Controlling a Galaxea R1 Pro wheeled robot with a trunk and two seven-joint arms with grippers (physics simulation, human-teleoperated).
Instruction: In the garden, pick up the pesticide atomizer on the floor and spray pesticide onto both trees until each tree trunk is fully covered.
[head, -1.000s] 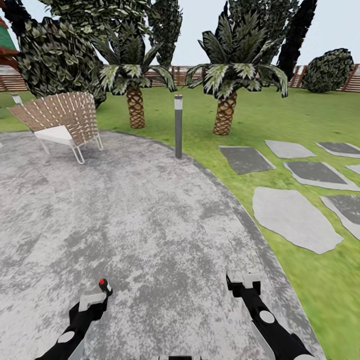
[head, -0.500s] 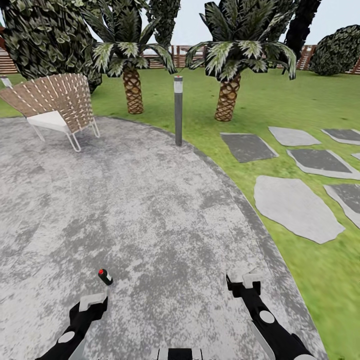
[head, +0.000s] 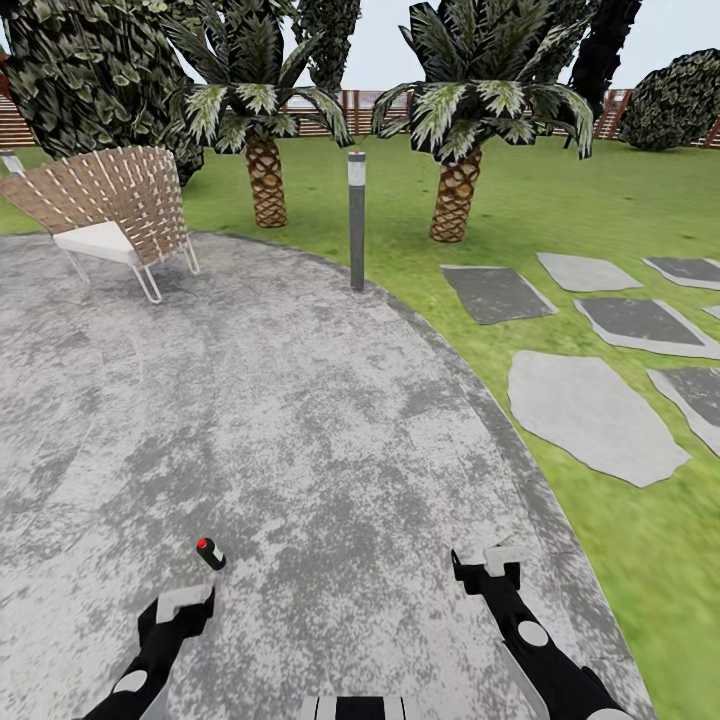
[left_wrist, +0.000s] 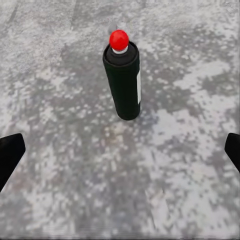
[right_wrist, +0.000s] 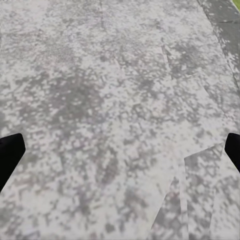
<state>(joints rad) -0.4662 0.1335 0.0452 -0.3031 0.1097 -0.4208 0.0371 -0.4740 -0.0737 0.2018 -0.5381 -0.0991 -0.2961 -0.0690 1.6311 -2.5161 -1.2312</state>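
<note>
step: I'm lining up on the pesticide atomizer (head: 210, 553), so this is the pick-up part, nothing sprayed yet by my reckoning.

atomizer: it's standing upright on the grey paved patio (head: 300, 420), a dark can with a red button on top, just ahead of my left gripper (head: 185, 603) and not touching it. In the left wrist view the can (left_wrist: 122, 80) is sitting straight out in front, centred between my two fingertips (left_wrist: 10, 152).

left gripper: released, jaws spread wide, nothing in them.

right gripper (head: 490, 560): also spread open and holding nothing, hovering over bare paving off to the side, well apart from the can.

next move: I'm thinking I need to push the left gripper forward and down so the jaws come either side of the can body, below the red button, then close. It's a narrow upright thing, so a clumsy nudge could tip it over.

labels: there's a thin pale strip down one side of the can that could be a label, but it's too small for me to read any writing or brand.

trees: I'm seeing two thick-trunked palms (head: 455, 130) on the lawn just past the patio, with dark shrubs and tall trees around, so the thick trunks I'm meant to spray could be those.
</note>
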